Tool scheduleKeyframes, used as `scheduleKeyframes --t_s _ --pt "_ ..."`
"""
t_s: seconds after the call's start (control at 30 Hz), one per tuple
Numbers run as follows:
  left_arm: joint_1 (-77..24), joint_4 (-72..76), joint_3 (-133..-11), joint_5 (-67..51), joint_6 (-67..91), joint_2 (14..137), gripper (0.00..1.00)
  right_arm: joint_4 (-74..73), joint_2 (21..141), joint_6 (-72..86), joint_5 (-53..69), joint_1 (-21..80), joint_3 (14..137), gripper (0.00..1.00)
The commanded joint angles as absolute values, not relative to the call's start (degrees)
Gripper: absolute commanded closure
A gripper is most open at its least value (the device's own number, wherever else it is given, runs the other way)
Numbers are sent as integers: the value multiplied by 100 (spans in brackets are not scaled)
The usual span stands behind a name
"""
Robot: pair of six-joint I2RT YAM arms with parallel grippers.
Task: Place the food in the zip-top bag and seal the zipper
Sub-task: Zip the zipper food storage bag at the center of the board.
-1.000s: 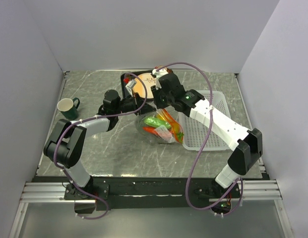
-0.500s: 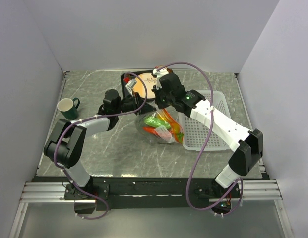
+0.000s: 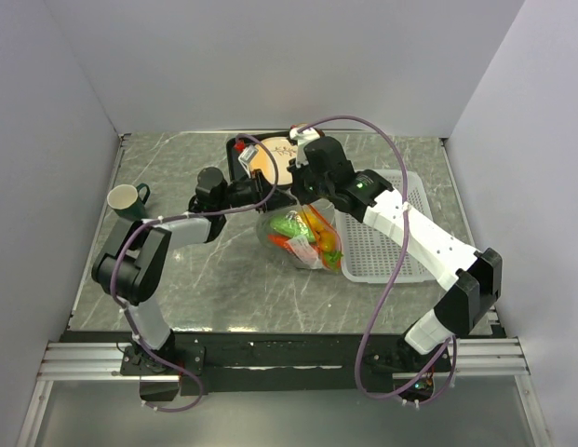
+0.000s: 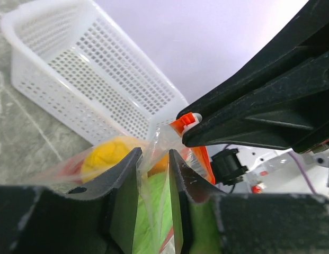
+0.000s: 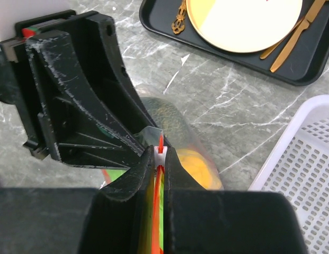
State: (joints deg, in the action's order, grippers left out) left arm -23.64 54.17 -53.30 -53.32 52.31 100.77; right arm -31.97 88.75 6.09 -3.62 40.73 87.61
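Grey marble-patterned desk [image 3: 223, 279], plain pale walls around it. From above: one clear bag [image 3: 302, 237] of toy food stands at mid-desk, touching the left wall of one white mesh basket [image 3: 382, 242] on the right side. One green mug [image 3: 126, 198] sits by the left edge. One black tray [image 3: 235, 149] with one yellow plate [image 3: 270, 160] lies at the far edge. Both arms meet at the bag's top, left tool [image 3: 261, 191] beside right tool [image 3: 302, 191].

Left wrist: the left tool [image 4: 152, 177] has its fingers part open around the bag's clear film; one yellow piece [image 4: 108, 153] and one green piece [image 4: 151, 211] show inside.

Right wrist: the right tool [image 5: 160, 164] is clamped on the orange-red zipper [image 5: 160, 143] at the bag's mouth, above a green melon [image 5: 164, 114].
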Motion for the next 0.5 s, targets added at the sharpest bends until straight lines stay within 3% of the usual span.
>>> scheduleKeyframes --t_s 0.0,0.33,0.47 --pt "-2347 6714 -5537 -5713 5888 10257 68 -3050 8675 580 -334 4113 8728 98" --pt "-2329 7093 -5484 -5731 6117 10266 66 -3076 8710 589 -475 4096 8710 98" --pt "-2320 7198 -5449 -5704 6170 10204 86 -3103 8736 606 -518 4087 8693 98"
